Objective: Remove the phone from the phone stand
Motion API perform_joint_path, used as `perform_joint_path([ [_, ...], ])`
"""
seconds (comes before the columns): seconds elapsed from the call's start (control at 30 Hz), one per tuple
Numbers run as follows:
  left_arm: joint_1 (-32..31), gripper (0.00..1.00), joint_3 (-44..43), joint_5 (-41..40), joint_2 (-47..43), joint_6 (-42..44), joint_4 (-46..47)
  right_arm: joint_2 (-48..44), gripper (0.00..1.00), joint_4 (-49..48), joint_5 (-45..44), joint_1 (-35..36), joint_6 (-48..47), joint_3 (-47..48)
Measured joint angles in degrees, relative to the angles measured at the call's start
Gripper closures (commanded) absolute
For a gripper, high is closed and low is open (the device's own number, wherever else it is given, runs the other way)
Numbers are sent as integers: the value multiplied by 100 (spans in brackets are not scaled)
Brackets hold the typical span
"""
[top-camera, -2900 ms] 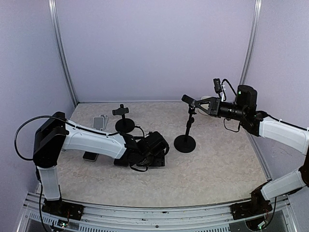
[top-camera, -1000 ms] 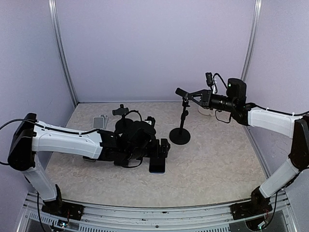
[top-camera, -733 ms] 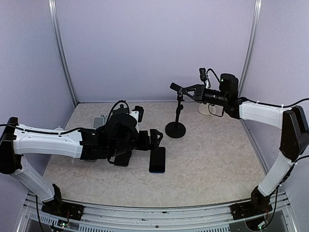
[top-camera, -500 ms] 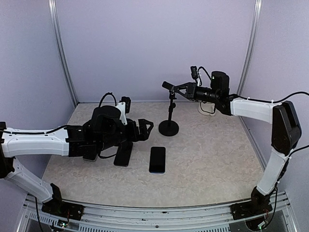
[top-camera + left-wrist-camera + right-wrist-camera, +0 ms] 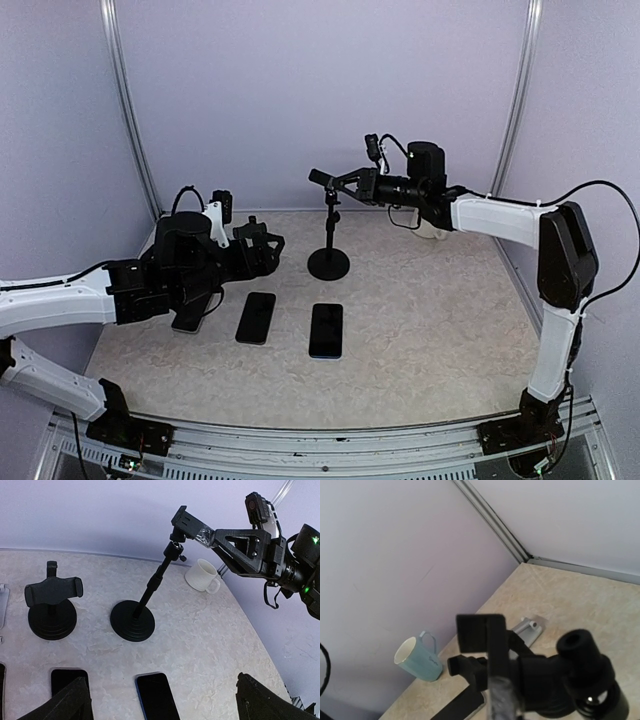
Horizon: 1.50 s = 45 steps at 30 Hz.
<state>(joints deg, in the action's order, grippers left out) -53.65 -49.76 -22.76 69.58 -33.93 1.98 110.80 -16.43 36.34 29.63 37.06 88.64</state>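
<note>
A dark phone with a blue edge (image 5: 326,330) lies flat on the table, apart from both grippers; it also shows in the left wrist view (image 5: 157,697). The tall black phone stand (image 5: 328,262) stands behind it with its clamp (image 5: 186,522) empty. My right gripper (image 5: 342,183) is shut on that clamp, and the clamp fills the right wrist view (image 5: 476,631). My left gripper (image 5: 258,247) is open and empty, raised above the table to the left of the stand. Its fingers (image 5: 75,700) frame the phone from above.
A second dark phone (image 5: 256,317) lies left of the first, a third (image 5: 187,321) partly under my left arm. A short black stand (image 5: 52,611) stands at the back left. A white mug (image 5: 201,575) sits at the back right. A teal mug (image 5: 417,659) and a silver holder (image 5: 528,630) show in the right wrist view.
My left gripper laid the blue-edged phone on the table, opened, and drew back left and up. My right gripper has carried the tall stand to the left and further back.
</note>
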Motion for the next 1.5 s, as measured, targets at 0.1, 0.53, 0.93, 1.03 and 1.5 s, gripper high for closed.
perform_joint_path([
  [0.1, 79, 1, 2, -4, -37, -4, -33, 46, 89, 173, -63, 44, -31, 122],
  [0.53, 599, 1, 33, 286, -184, 42, -120, 127, 8, 391, -260, 63, -291, 439],
  [0.93, 1316, 1, -396, 1051, 13, 273, -282, -1115, 0, 494, -413, -168, -636, -577],
  [1.03, 1541, 1, -605, 1259, 155, 328, -378, -1683, 0, 417, -363, -444, -656, -1106],
  [1.5, 3071, 1, -1088, 2280, 691, 426, -479, -3713, 0, 695, -514, -1340, -1211, -3038],
])
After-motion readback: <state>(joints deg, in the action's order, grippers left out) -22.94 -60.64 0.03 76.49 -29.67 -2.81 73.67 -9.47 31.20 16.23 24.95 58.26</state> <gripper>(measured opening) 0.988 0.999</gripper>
